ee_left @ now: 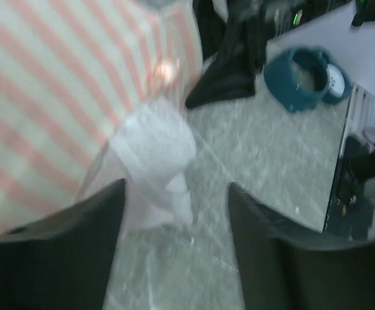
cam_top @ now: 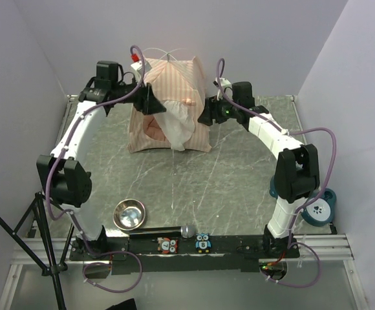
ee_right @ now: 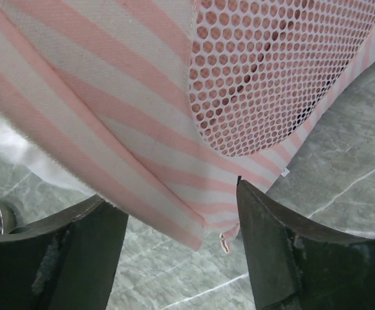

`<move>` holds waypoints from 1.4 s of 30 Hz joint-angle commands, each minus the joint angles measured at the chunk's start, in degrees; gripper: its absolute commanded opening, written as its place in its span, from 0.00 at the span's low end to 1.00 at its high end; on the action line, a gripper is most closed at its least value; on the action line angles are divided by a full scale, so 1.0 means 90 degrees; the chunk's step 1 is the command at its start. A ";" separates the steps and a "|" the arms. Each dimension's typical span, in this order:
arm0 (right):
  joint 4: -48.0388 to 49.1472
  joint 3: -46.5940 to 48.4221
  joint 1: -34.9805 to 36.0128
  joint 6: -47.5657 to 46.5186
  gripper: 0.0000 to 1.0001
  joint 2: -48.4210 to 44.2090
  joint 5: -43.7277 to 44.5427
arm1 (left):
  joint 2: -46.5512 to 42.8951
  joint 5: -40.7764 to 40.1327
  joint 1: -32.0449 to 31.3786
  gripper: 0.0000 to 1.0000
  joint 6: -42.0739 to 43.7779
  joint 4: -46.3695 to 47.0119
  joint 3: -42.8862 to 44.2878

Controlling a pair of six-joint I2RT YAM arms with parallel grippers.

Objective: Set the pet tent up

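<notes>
Pet tent [cam_top: 174, 77] stood upright at the far middle of the table [cam_top: 239, 174], close to the back wall [cam_top: 252, 39], its thin white poles [cam_top: 167, 55] crossing at the peak. The left gripper [cam_top: 154, 103] sat against the tent's left upper side with its jaws parted; the left wrist view showed the white mesh flap [ee_left: 155, 155] hanging beyond the gap, pinched by neither finger. The right gripper [ee_right: 174, 197] was also spread, the striped hem drooping loose into the gap below a round mesh panel [ee_right: 271, 64], with no clamp on it. Bare marbled table lay open in front of the tent and between the arms. A steel bowl [cam_top: 129, 214] sat near the front left edge, and a teal dish [cam_top: 317, 206] at the right edge. Both arms arched up from their bases, elbows out, forearms angled inward to the tent.
</notes>
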 commanded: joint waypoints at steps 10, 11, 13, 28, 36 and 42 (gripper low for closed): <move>-0.0514 -0.0838 -0.0168 -0.0455 0.77 -0.1553 -0.0357 | -0.2039 -0.1149 0.0329 0.87 0.2892 -0.0880 -0.3040; -0.0582 -0.0887 -0.0168 -0.0464 0.77 -0.1621 -0.0415 | -0.2157 -0.1255 0.0280 0.89 0.2560 -0.0305 -0.3421; -0.0865 -0.0946 -0.0168 -0.0561 0.76 -0.1719 -0.0504 | -0.2042 -0.1189 0.0066 0.89 0.3351 -0.0578 -0.3465; -0.3474 -0.2146 -0.0402 -0.1656 0.87 -0.3750 -0.0720 | -0.2558 -0.2945 -0.0882 0.96 0.8075 -0.4559 -0.5112; -0.3474 -0.2460 -0.0441 -0.1294 0.86 -0.4044 0.0023 | -0.2012 -0.3238 -0.1360 0.82 0.6983 -0.2636 -0.5972; -0.3395 -0.2353 -0.0461 -0.1089 0.84 -0.4122 0.0317 | -0.1806 -0.2830 -0.1370 0.27 0.6543 -0.2613 -0.5760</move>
